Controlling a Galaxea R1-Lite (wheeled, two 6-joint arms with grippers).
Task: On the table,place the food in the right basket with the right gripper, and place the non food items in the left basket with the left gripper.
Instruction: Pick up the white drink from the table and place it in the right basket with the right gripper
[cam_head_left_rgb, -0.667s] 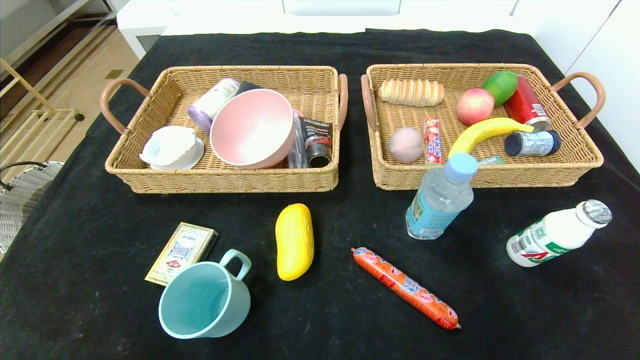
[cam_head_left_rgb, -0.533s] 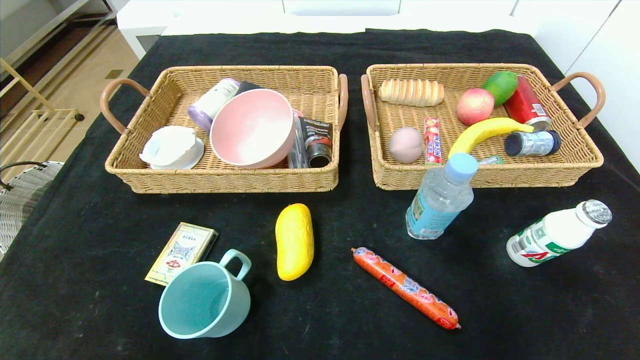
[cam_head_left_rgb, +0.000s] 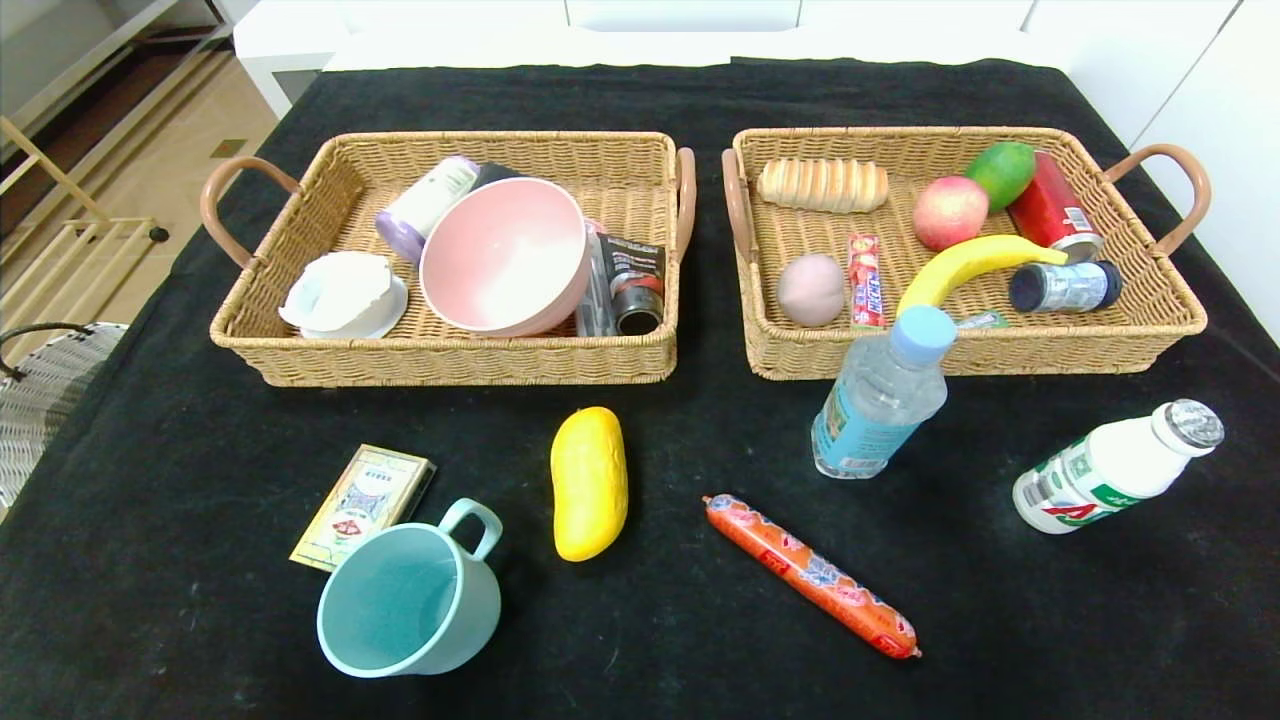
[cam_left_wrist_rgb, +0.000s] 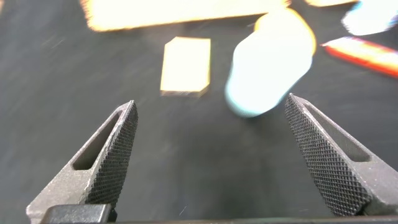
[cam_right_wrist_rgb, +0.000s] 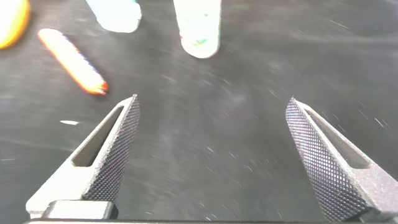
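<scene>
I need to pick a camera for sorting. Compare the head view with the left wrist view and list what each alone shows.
Head view only: the contents of both baskets, left and right, plus the milk bottle. Left wrist view only: the open left hand above the cloth. Both: the card box, cup and sausage.

A black cloth covers the bench (cam_head_left_rgb: 150, 600). Both baskets, left (cam_head_left_rgb: 440, 360) and right (cam_head_left_rgb: 1000, 352), are tan wicker with brown handles. The bowl (cam_head_left_rgb: 503, 256) is pink, the cup (cam_head_left_rgb: 408, 602) pale teal, the mango (cam_head_left_rgb: 589, 482) yellow, the sausage (cam_head_left_rgb: 812, 576) orange with a printed wrapper.
</scene>
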